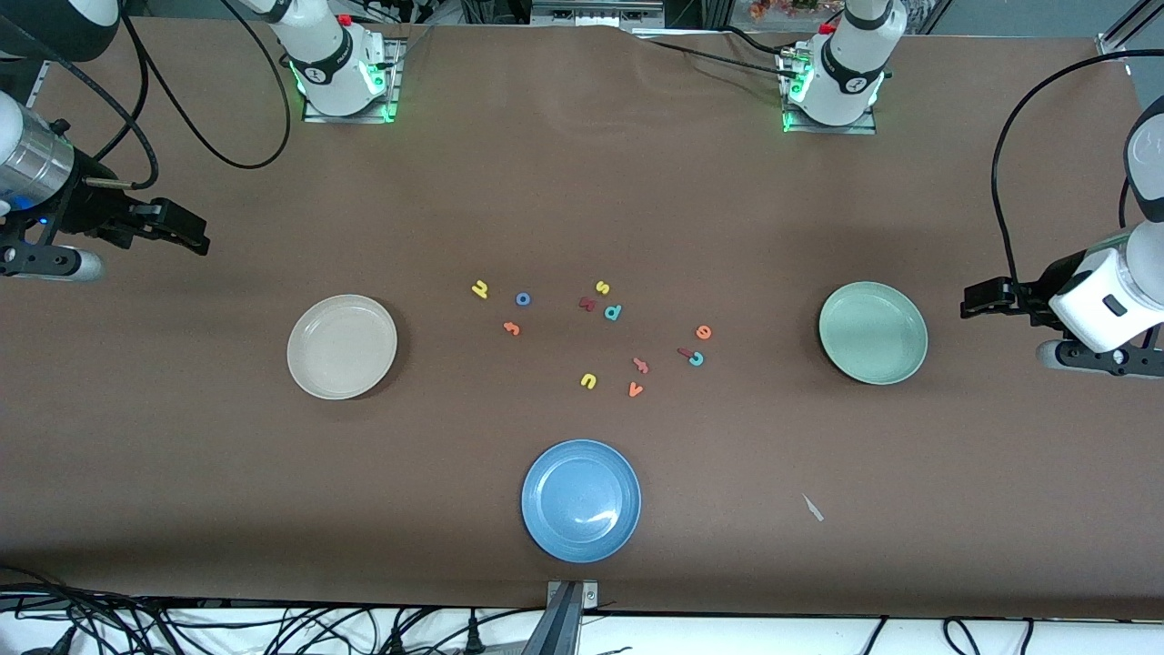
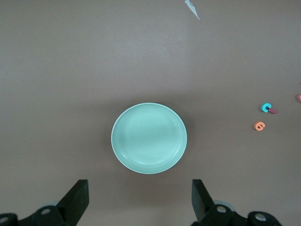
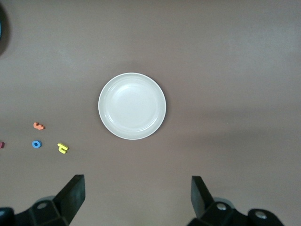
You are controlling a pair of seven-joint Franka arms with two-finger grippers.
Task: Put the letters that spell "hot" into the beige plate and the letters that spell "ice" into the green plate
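Both grippers hang wide and empty: the left gripper (image 2: 139, 200) over the table beside the round sage-green plate (image 1: 873, 333), the right gripper (image 3: 137, 197) beside the round cream-beige plate (image 1: 342, 347). The small teal foam c (image 1: 697, 358) lies second nearest the green plate, touching the dark red bar-shaped i (image 1: 684, 352), so a careful pinch on the c alone seems wise.

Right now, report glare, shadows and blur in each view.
Front view: a white glint on the blue plate; soft shadows beside the beige plate and green plate. Left wrist view: even light, sharp. Right wrist view: faint dark band on the table, otherwise sharp.
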